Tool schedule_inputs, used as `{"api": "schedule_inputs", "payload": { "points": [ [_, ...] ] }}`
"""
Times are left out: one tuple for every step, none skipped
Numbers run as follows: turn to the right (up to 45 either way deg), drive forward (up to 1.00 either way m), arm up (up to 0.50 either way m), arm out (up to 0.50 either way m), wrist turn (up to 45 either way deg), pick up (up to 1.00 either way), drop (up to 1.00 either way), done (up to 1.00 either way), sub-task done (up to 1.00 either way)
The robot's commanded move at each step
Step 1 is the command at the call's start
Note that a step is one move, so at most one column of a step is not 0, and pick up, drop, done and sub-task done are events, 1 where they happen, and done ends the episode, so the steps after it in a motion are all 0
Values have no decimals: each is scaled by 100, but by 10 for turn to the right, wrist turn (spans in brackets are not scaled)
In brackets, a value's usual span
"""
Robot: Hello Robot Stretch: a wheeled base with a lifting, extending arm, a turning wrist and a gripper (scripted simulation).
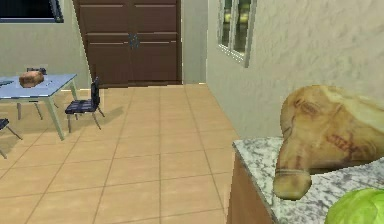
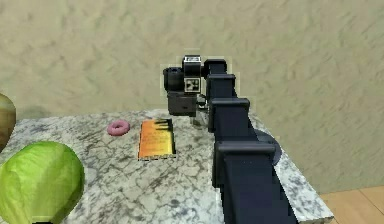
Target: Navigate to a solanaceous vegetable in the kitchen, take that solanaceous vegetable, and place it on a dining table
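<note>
Speckled grey stone desk (image 2: 120,178) is judged reached; what the dark two-fingered tool (image 2: 172,82) holds cannot be told (pick unconfirmed), and delivery to the pale blue desk (image 1: 55,86) is left.

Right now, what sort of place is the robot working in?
Most likely a kitchen with a dining corner in a house. A speckled stone counter carries a green leafy head, and a blue table with chairs stands on the tiled floor.
</note>
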Motion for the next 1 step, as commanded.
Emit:
{"api": "schedule_inputs", "payload": {
  "points": [
    [0,0,0,0,-450,0,0,0,0]
  ]
}}
